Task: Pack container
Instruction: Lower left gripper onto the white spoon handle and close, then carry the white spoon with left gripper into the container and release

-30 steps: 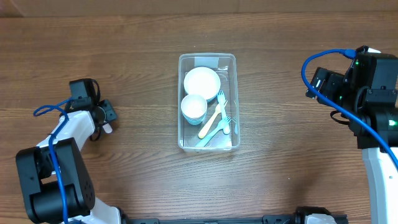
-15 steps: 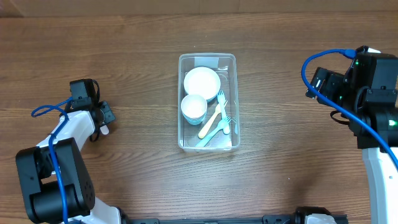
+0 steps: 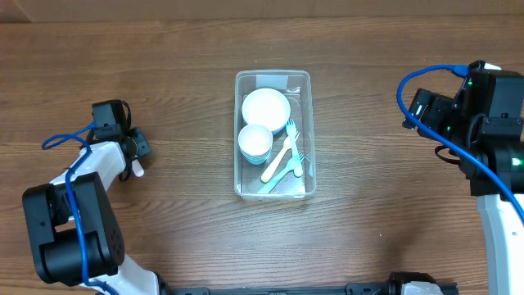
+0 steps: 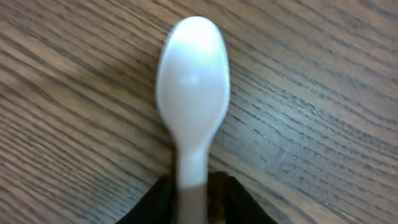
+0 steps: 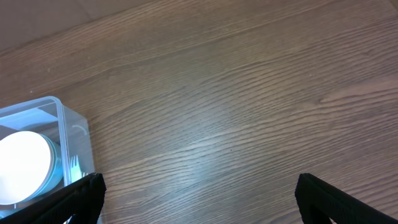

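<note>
Your left pincer pinches the white spoon by its handle. The container sits mid-worktop, well off to that pincer's right, long axis running away from you. Right pincer is wide, empty, well apart.

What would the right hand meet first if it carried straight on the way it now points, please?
Probably bare table: in the wrist view only wood lies between the fingers of the open right hand. The container sits off to the left of that line, though depth is hard to judge.
</note>
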`<state>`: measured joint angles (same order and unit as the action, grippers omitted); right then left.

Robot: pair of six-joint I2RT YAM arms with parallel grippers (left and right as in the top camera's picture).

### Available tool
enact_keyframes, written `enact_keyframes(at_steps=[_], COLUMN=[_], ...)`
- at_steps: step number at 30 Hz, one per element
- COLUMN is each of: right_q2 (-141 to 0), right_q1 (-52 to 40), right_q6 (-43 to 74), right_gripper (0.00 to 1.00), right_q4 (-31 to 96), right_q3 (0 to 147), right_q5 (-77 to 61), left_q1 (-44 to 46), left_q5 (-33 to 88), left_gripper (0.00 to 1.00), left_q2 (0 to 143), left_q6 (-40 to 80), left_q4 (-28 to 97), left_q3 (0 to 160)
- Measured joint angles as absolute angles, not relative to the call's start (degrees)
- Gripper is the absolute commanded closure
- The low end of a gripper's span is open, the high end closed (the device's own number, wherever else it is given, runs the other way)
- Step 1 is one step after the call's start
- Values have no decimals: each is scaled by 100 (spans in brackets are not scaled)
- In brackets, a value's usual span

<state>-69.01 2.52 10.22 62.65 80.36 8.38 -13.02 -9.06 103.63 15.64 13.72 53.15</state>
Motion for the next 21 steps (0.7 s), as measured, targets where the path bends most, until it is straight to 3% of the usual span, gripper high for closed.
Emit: enact_keyframes(at_steps=[7, 21], right_q2=[-6901, -6901], right_q1=[252, 252], right_q6=[1024, 1024], right_gripper=[0, 0], right_q4=[6267, 6270], right_q3=[8036, 8036], right_q5=[836, 836], left_q1=[-1293, -1293], left_q5=[-904, -928], left_gripper=[88, 87], left_q2=[10385, 10047], left_q6=[1568, 1594], left_q4=[1509, 2408], left_q3=[5391, 5977])
